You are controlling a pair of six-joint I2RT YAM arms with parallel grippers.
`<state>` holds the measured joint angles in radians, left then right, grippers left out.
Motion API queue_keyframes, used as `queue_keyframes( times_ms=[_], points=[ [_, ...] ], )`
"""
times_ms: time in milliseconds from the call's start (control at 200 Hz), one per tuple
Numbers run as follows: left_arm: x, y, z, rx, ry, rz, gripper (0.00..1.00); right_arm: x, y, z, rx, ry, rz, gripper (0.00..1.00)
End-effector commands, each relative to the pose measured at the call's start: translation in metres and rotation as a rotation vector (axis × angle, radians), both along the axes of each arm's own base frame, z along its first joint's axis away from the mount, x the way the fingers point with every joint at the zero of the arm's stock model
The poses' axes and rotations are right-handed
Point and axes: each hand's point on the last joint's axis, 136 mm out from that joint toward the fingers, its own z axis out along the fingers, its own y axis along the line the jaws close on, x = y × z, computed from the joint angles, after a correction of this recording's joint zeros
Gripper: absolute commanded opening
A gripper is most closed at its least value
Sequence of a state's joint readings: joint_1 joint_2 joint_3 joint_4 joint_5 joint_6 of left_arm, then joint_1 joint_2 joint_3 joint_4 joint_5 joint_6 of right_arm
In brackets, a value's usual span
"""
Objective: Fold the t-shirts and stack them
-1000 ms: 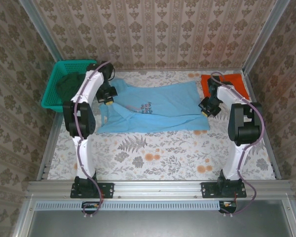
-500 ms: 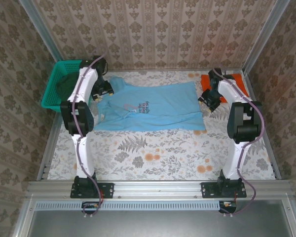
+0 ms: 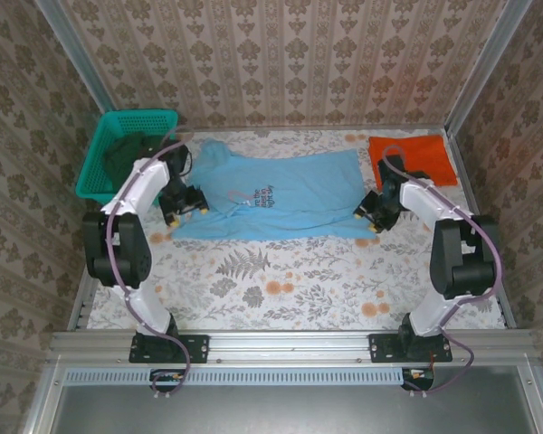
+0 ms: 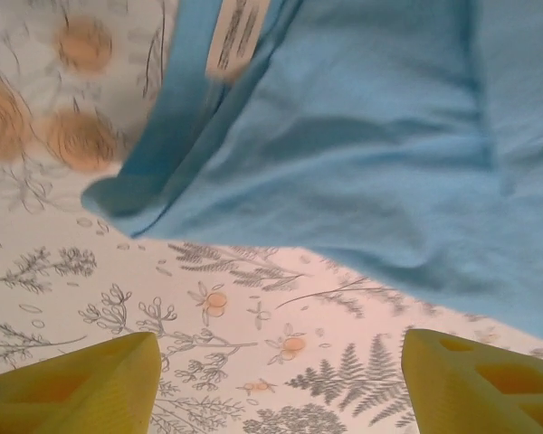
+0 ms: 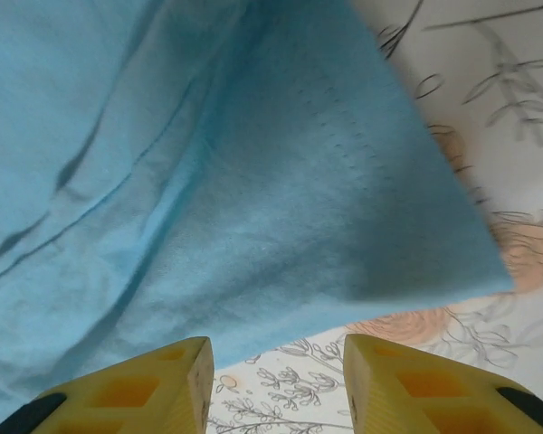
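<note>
"Across the middle of the flower-printed table cover [image 3: 281, 289], I have the light-blue cloth t-shirt [image 3: 281, 192] with lettering on its chest laid out long. Its collar end points toward the left arm and its hem toward the right."

"Anything finished?"

"The bright-orange t-shirt [image 3: 414, 155] sits in the far right corner as a flat rectangle, so I'd count that one folded. The blue one looks smoothed but not folded down to that size. It lies apart from the orange, so nothing is stacked."

"And the grippers?"

"The left gripper [image 3: 187, 212] hangs just beside the shirt's left end. On its wrist camera the yellow fingers [image 4: 81, 380] stand wide apart with only table cover between them. The right gripper [image 3: 366, 221] is over the hem corner, its own yellow fingers [image 5: 136, 389] parted too and pinching nothing, with the cloth lying flat beneath."

"What about the green plastic mesh basket [image 3: 95, 176]?"

"It's in the far left corner with a dark garment [image 3: 127, 154] heaped inside, and I can't tell whether that's another shirt. My guess is the blue one needs its folds before it joins the orange, and that dark piece may follow."
</note>
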<state>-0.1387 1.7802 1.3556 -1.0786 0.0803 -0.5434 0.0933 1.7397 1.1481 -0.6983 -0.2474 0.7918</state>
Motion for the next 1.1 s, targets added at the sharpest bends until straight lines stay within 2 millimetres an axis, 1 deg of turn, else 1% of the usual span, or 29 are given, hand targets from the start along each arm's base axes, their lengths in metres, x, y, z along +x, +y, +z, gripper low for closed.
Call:
queue_keyframes(
  times_ms=[0,80,145,190,260,335,420,450,505,610,675,710,770,880,970,1095],
  points=[
    [0.005,0.021,-0.010,0.053,-0.054,0.035,0.83,-0.003,-0.001,-0.018,-0.005,0.046,-0.016,0.48],
    [0.006,0.028,-0.020,0.034,-0.064,0.058,0.84,-0.009,-0.006,-0.025,-0.037,0.074,-0.023,0.49],
    [0.011,0.033,-0.029,0.029,-0.083,0.071,0.83,-0.013,-0.009,-0.030,-0.049,0.083,-0.028,0.50],
    [0.016,0.034,-0.035,0.012,-0.087,0.082,0.81,-0.015,-0.011,-0.033,-0.062,0.091,-0.032,0.50],
    [0.021,0.037,-0.044,0.010,-0.088,0.090,0.75,-0.020,-0.014,-0.039,-0.080,0.110,-0.029,0.49],
    [0.025,0.041,-0.053,0.018,-0.082,0.097,0.66,-0.024,-0.018,-0.043,-0.098,0.130,-0.025,0.49],
    [0.023,0.046,-0.065,0.025,-0.061,0.102,0.57,-0.031,-0.026,-0.048,-0.136,0.164,-0.025,0.50],
    [0.023,0.046,-0.069,0.026,-0.053,0.100,0.53,-0.034,-0.029,-0.048,-0.153,0.178,-0.024,0.50],
    [0.020,0.048,-0.075,0.034,-0.036,0.099,0.48,-0.039,-0.036,-0.048,-0.173,0.198,-0.031,0.50],
    [0.016,0.050,-0.082,0.049,-0.020,0.093,0.29,-0.047,-0.041,-0.050,-0.169,0.226,-0.046,0.49],
    [0.012,0.055,-0.081,0.072,-0.011,0.090,0.17,-0.051,-0.043,-0.053,-0.169,0.244,-0.043,0.47],
    [0.009,0.058,-0.079,0.087,-0.006,0.091,0.13,-0.054,-0.044,-0.054,-0.174,0.259,-0.036,0.46],
    [0.001,0.063,-0.074,0.112,0.004,0.099,0.11,-0.058,-0.043,-0.054,-0.170,0.274,-0.029,0.45],
    [-0.014,0.067,-0.067,0.118,0.007,0.125,0.16,-0.066,-0.042,-0.053,-0.164,0.287,-0.017,0.46],
    [-0.030,0.064,-0.066,0.103,0.018,0.147,0.17,-0.075,-0.042,-0.052,-0.157,0.305,-0.011,0.47],
    [-0.050,0.060,-0.069,0.085,0.035,0.174,0.17,-0.092,-0.042,-0.051,-0.152,0.325,-0.011,0.48]
  ],
)
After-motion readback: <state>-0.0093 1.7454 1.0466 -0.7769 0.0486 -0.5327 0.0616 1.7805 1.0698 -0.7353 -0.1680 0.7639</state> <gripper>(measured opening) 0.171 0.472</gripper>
